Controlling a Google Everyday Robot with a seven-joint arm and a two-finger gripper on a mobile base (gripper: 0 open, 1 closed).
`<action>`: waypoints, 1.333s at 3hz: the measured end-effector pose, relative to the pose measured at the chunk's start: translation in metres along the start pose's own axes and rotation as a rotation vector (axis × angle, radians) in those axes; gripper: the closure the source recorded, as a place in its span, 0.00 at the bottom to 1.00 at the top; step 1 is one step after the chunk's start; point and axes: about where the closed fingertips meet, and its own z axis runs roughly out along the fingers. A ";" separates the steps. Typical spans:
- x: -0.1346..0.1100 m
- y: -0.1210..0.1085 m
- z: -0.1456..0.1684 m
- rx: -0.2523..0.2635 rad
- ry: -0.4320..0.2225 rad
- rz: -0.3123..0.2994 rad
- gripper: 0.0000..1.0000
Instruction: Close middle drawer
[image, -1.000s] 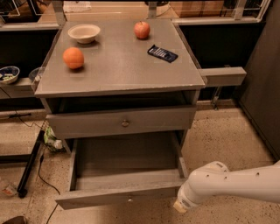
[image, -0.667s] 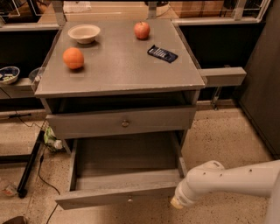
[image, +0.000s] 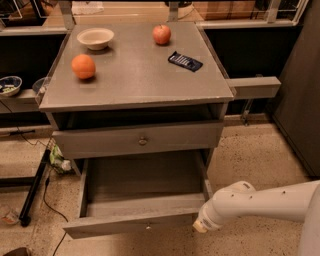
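Currently the middle drawer (image: 135, 224) stands pulled far out, its front corner just beside the gripper (image: 201, 226) (jaws' state cannot be told), so closing is judged wholly undone.

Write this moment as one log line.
middle drawer: pulled out | end effector: by its front's right end | task: not done

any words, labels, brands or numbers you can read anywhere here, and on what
No text here can be read.
Dark packet on the cabinet top: pale markings, too blurred to read.
Bowl, orange, apple: no writing shows.
Tool, at the right front corner of the open middle drawer: no label shows on either.
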 end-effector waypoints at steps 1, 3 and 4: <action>-0.006 -0.003 -0.003 0.009 -0.016 -0.005 0.97; -0.006 -0.003 -0.003 0.009 -0.016 -0.005 0.51; -0.006 -0.003 -0.003 0.009 -0.016 -0.005 0.28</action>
